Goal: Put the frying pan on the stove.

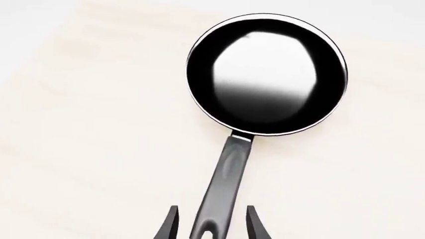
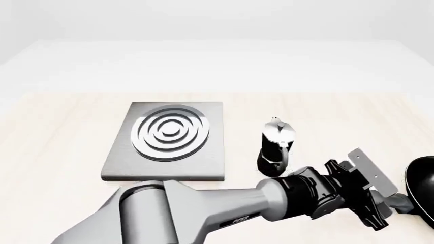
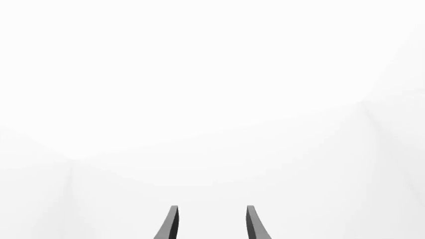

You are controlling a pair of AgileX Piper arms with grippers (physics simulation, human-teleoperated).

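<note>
The frying pan [image 1: 265,74] is round and black with a glossy inside, and its long dark grey handle [image 1: 226,179] runs back between my left gripper's fingers. My left gripper [image 1: 212,222] is open, with one finger on each side of the handle's end and a gap on both sides. In the front view the pan [image 2: 423,184] lies at the far right edge, partly cut off, and my left gripper [image 2: 381,211] reaches across to its handle. The stove [image 2: 166,140], a grey slab with silver rings, lies to the left, well apart from the pan. My right gripper [image 3: 211,222] is open and empty.
A silver-and-black moka pot [image 2: 277,147] stands upright between the stove and the pan, just behind my left arm [image 2: 224,213]. The right wrist view shows only blank white. The right arm is not in the front view.
</note>
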